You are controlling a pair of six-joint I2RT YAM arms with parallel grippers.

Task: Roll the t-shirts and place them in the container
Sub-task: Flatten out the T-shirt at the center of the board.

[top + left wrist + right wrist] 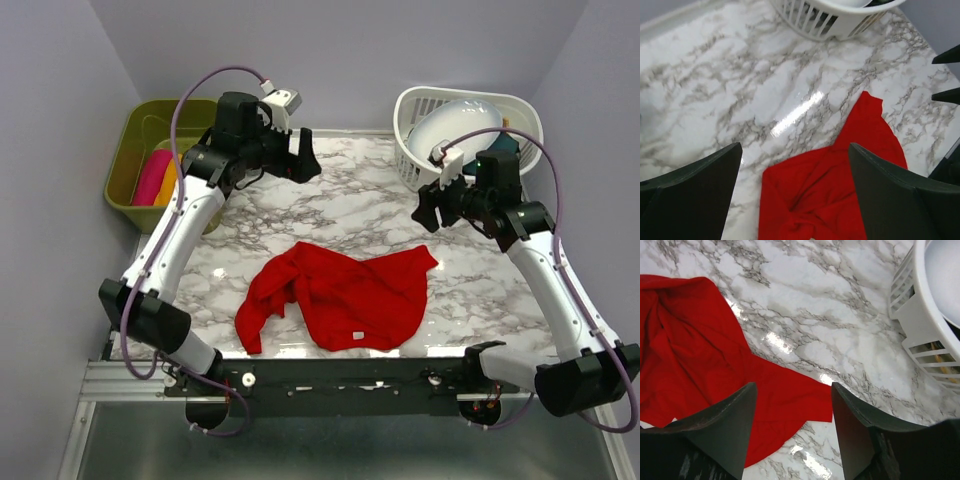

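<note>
Pale lilac walls [340, 50] close in a white marble-patterned counter [370, 200]. The red t-shirt [345, 295] lies crumpled in the lower centre of the top view, one sleeve trailing toward the lower left. It sits near the bottom edge of the counter, a spot I judge both pincers can reach. It is not rolled yet and looks to need flattening first.

The left pincer [303, 155] hangs over the upper middle of the counter, spread wide and empty. Its wrist view shows only marble and red cloth between the fingers [695, 190]. The right pincer [428, 207] hovers right of centre, also parted with nothing in it, clear of the shirt's right corner below.

In the upper left, a green bin [122, 160] holds a pink bundle [150, 175] and an orange bundle [170, 185]. These are likely finished rolls kept out of the way. A white basket [412, 160] stands at the upper right.
</note>
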